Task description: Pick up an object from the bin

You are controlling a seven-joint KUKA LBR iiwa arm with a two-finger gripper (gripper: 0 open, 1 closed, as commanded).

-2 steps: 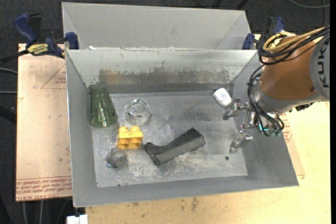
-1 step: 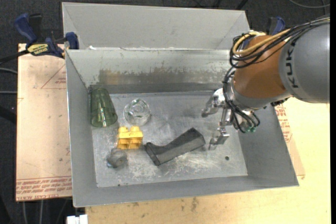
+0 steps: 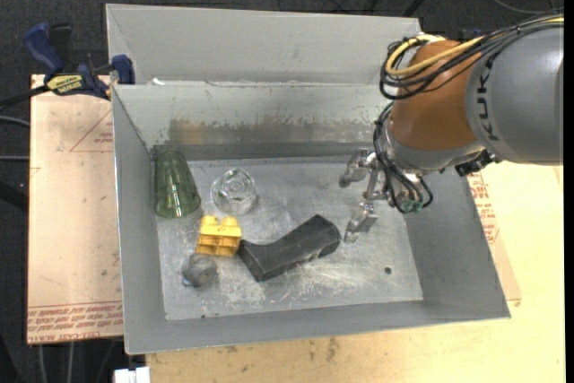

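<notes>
My gripper point(image 3: 352, 205) hangs low over the right half of the bin floor, open, with bare floor between its two fingers. One fingertip point(image 3: 353, 231) stands just right of the upper end of a black oblong block point(image 3: 289, 249), which lies slanted in the middle of the bin. A yellow toy brick point(image 3: 219, 236) lies by the block's left end. Whether the fingertip touches the block I cannot tell.
A clear round glass piece point(image 3: 234, 189) lies behind the brick. A green glass tumbler point(image 3: 173, 184) lies on its side against the left wall. A small grey lump point(image 3: 198, 271) sits at the front left. The arm with its orange cover and cables overhangs the right wall.
</notes>
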